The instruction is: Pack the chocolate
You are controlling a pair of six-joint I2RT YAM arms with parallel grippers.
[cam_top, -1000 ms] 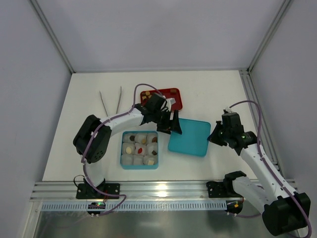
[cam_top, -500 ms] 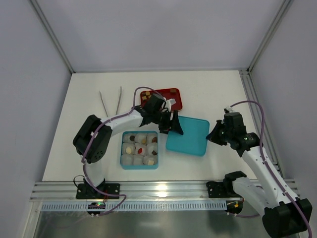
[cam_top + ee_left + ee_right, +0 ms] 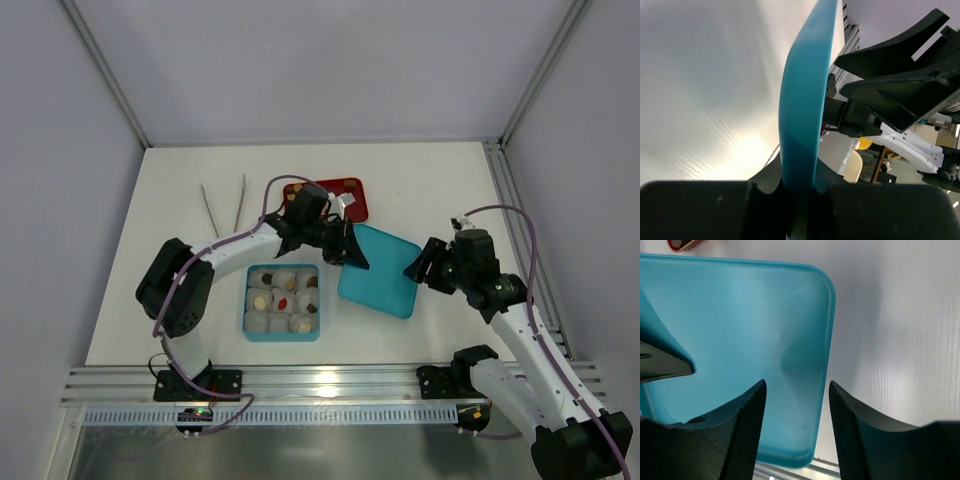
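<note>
The chocolate sits as small brown, tan and red pieces in white paper cups inside a teal box (image 3: 283,303); more pieces lie on the red tray (image 3: 356,199). A teal lid (image 3: 380,270) lies to the right of the box. My left gripper (image 3: 346,252) is shut on the lid's left edge; in the left wrist view the lid (image 3: 805,100) stands edge-on between the closed jaws of that gripper (image 3: 800,192). My right gripper (image 3: 416,268) is open, and in the right wrist view the lid's (image 3: 740,335) right edge lies between its spread fingers (image 3: 747,425).
Metal tweezers (image 3: 222,205) lie at the back left of the white table. The red tray's corner (image 3: 685,244) shows at the top of the right wrist view. A metal rail (image 3: 330,385) runs along the near edge, with the arm bases on it.
The right gripper has opened and let go of the lid's right edge. The left gripper has closed on the lid's left edge. The lid has turned slightly.
</note>
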